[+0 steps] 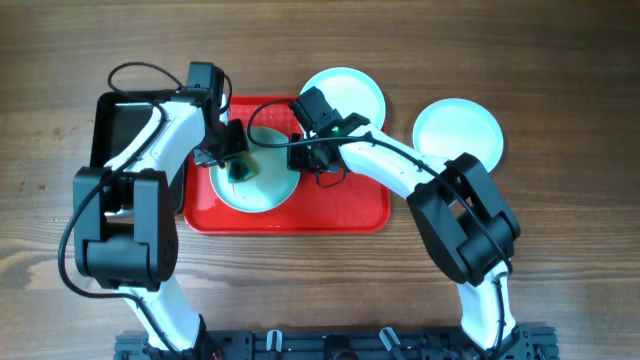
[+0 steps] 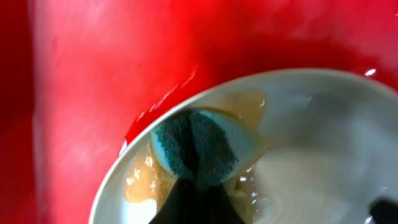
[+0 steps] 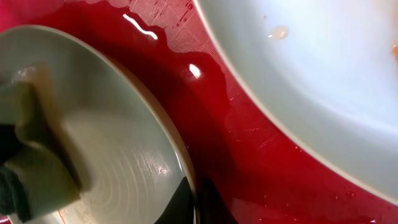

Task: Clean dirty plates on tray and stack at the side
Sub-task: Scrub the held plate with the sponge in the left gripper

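Note:
A plate [image 1: 268, 190] lies on the red tray [image 1: 340, 212]. My left gripper [image 1: 236, 160] is shut on a green sponge [image 2: 196, 149] and presses it onto this plate's left side, where orange-brown sauce [image 2: 140, 183] is smeared. My right gripper [image 1: 302, 156] is shut on the same plate's right rim [image 3: 186, 180], one finger inside and one outside. A second plate [image 1: 346, 94] rests at the tray's back edge; it also shows in the right wrist view [image 3: 311, 74] with small sauce specks. A third plate [image 1: 458, 132] lies on the table to the right.
A black tray [image 1: 118, 128] stands left of the red tray, under my left arm. The wooden table [image 1: 560, 230] surrounds everything. The red tray's front right part is wet and bare.

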Controlling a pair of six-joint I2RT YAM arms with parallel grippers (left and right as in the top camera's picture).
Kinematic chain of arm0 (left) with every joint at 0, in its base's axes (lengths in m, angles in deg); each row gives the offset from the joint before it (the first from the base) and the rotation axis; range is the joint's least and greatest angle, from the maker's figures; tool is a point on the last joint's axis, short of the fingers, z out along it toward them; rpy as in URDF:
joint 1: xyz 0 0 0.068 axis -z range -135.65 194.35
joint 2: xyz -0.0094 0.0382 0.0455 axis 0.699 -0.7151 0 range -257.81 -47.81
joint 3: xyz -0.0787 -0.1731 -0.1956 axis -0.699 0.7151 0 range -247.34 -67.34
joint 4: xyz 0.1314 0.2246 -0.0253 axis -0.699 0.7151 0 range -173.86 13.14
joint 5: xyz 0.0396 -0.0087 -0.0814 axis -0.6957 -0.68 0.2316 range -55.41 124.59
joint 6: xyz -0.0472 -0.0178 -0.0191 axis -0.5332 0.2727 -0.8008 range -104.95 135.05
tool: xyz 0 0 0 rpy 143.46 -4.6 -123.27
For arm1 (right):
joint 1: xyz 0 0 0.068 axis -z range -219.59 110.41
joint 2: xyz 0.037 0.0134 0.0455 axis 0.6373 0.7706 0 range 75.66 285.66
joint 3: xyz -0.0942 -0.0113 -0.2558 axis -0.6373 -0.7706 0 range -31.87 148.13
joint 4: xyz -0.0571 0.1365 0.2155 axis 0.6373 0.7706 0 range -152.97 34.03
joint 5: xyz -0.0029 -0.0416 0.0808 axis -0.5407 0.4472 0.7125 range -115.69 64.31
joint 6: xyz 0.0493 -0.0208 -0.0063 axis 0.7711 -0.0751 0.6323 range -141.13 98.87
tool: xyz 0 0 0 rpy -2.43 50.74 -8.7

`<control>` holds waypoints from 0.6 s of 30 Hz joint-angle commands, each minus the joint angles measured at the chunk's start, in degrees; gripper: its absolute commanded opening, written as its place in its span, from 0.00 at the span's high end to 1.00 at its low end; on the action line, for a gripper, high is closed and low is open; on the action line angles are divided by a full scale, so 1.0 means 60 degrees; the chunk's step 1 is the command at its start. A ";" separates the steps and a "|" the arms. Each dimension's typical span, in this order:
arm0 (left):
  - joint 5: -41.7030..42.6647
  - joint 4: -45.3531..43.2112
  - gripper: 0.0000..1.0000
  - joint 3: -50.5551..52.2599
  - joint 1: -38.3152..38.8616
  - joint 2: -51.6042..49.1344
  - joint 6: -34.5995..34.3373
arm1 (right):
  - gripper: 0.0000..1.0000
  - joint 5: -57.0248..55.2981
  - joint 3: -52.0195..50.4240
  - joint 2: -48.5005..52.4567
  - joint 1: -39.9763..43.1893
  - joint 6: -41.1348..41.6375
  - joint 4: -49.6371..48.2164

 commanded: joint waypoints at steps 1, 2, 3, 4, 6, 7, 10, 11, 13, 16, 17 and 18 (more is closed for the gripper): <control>-0.0849 0.0696 0.96 0.0244 -0.0113 -0.0160 0.0903 | 0.96 -0.0255 0.0080 0.0233 0.0087 0.0073 0.0036; -0.0761 0.0780 0.96 0.0244 -0.0113 -0.0160 0.1381 | 0.96 -0.0255 0.0080 0.0233 0.0087 0.0069 0.0036; -0.0474 0.0838 0.96 0.0244 -0.0113 -0.0160 0.2080 | 0.96 -0.0255 0.0080 0.0233 0.0087 0.0073 0.0033; 0.0069 0.0892 0.96 0.0244 -0.0113 -0.0160 0.2976 | 0.96 -0.0251 0.0080 0.0233 0.0087 0.0073 0.0033; 0.2189 0.1177 0.96 0.0244 -0.0113 -0.0160 0.5238 | 0.96 -0.0255 0.0080 0.0233 0.0087 0.0069 0.0033; 0.2616 0.1202 0.96 0.0244 -0.0113 -0.0160 0.5501 | 0.95 -0.0255 0.0080 0.0233 0.0087 0.0073 0.0036; 0.4269 0.1206 0.96 0.0244 -0.0113 -0.0160 0.6280 | 0.96 -0.0255 0.0080 0.0233 0.0087 0.0073 0.0036; 0.4386 0.1198 0.96 0.0244 -0.0113 -0.0160 0.6295 | 0.96 -0.0255 0.0080 0.0233 0.0087 0.0073 0.0036; 0.4371 0.0929 0.96 0.0244 -0.0117 -0.0160 0.6284 | 0.96 -0.0255 0.0080 0.0233 0.0087 0.0073 0.0033; 0.3898 -0.0280 0.96 0.0244 -0.0117 -0.0160 0.4856 | 0.96 -0.0255 0.0080 0.0233 0.0087 0.0069 0.0033; 0.2860 -0.1111 0.96 0.0244 -0.0113 -0.0160 0.3388 | 0.96 -0.0255 0.0080 0.0233 0.0087 0.0073 0.0025; 0.2069 -0.1428 0.96 0.0244 -0.0113 -0.0160 0.2608 | 0.96 -0.0255 0.0080 0.0233 0.0087 0.0073 0.0022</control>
